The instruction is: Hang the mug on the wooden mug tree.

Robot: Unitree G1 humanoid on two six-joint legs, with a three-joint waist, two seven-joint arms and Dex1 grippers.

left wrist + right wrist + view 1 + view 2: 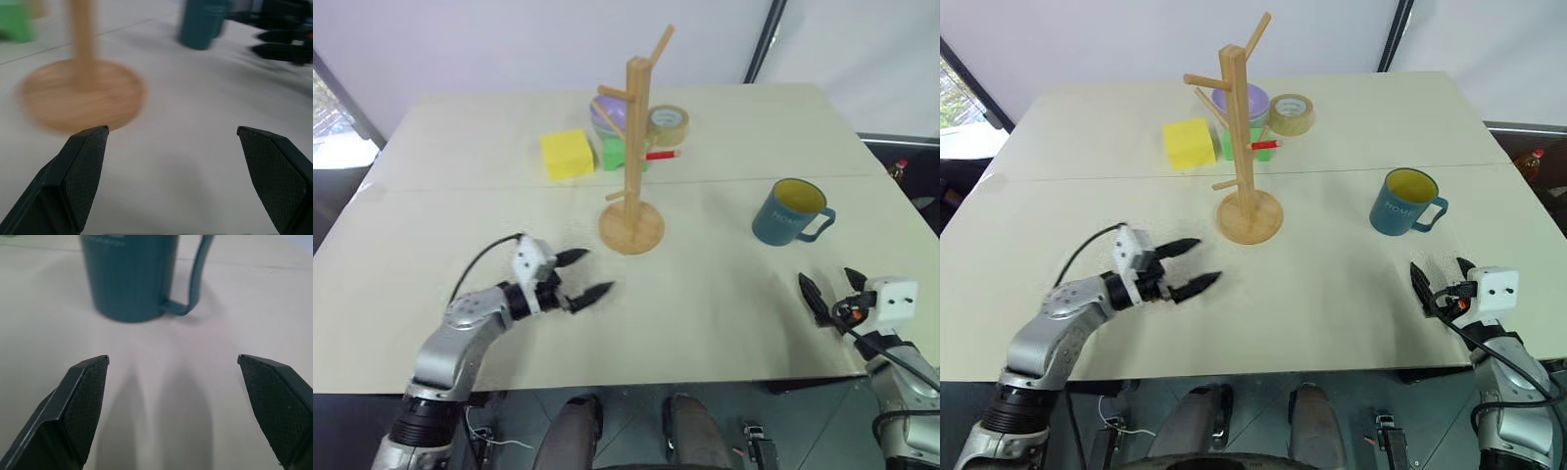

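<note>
1. Pale tabletop (724, 313) spans the view, with a white wall behind it.
2. Near its middle stands the wooden mug tree (634, 157), upright on its round base, pegs bare.
3. To the right of the tree, well apart, the mug (790, 212) sits upright, handle pointing right.
4. Left gripper (585, 275) hovers near the tree's base, jaws spread, holding nothing.
5. Right gripper (1440, 284) is just in front of the mug, jaws wide, nothing between them.

Mug (790, 212): teal, yellow interior, upright on table, right side, handle facing right. Wooden mug tree (632, 157): upright, centre, pegs bare, well apart from mug.
</note>
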